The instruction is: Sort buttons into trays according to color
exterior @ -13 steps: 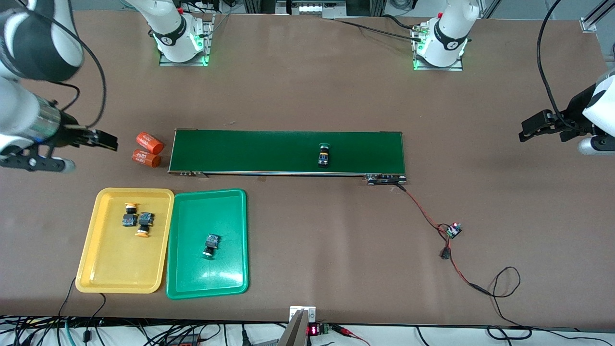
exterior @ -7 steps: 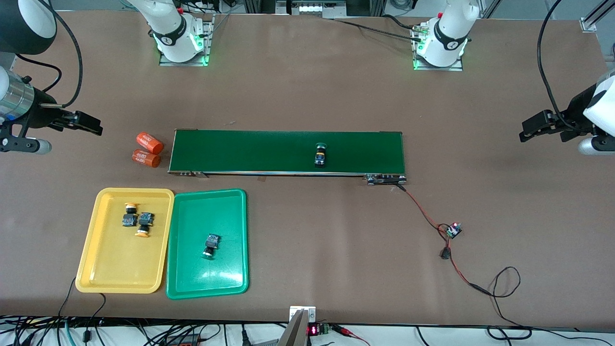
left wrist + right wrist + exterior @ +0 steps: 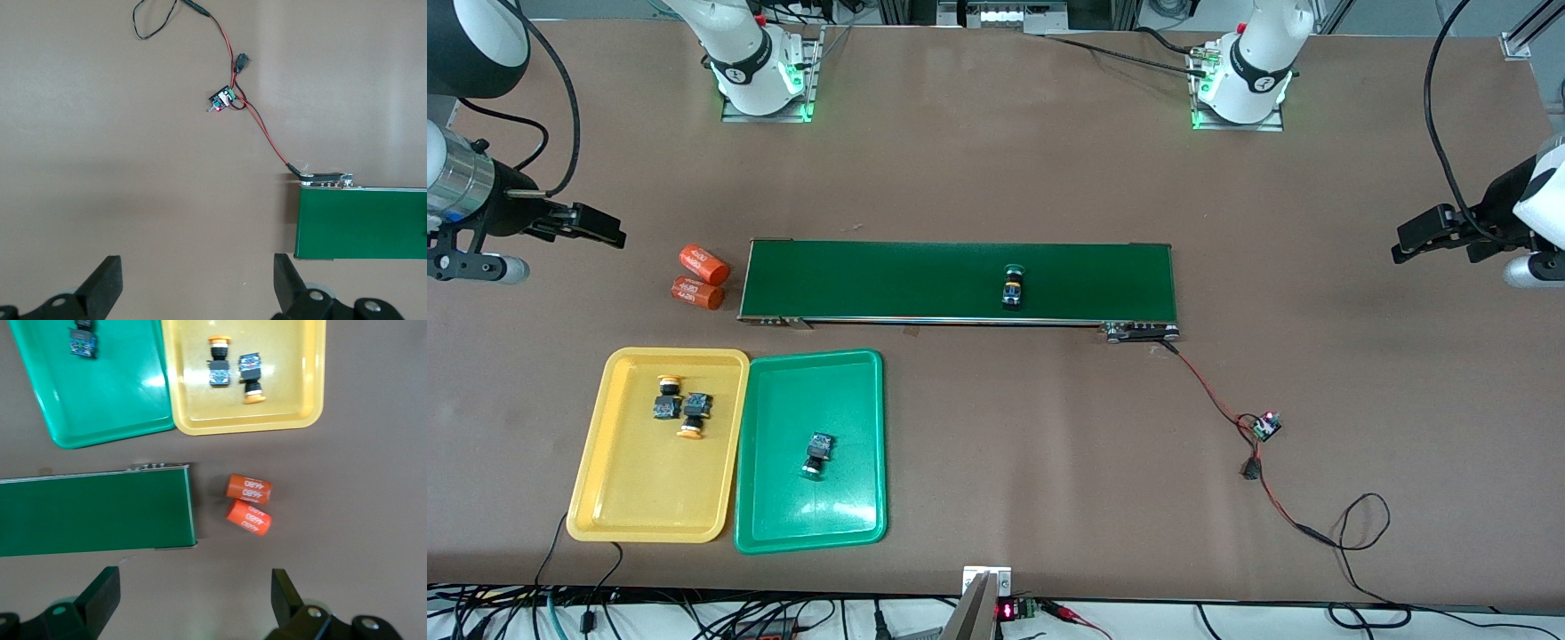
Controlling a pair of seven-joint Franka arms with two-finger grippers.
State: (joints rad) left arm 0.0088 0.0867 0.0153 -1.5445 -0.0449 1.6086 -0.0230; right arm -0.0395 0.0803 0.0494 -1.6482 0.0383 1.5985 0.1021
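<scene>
With the left gripper (image 3: 1405, 242) and right gripper (image 3: 609, 233) both open and empty, the green-capped button (image 3: 1011, 286) on the conveyor belt (image 3: 871, 280) looks light, rigid and best pinched across its squarish body.

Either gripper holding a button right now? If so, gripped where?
Nothing held. Left gripper and right gripper are both open and empty, each over bare table at its own end; the last green button lies on the conveyor belt.

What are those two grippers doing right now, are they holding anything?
Left gripper: open, holding nothing, over bare table by the conveyor belt end.
Right gripper: open, holding nothing, over bare table near the orange cylinders.
</scene>
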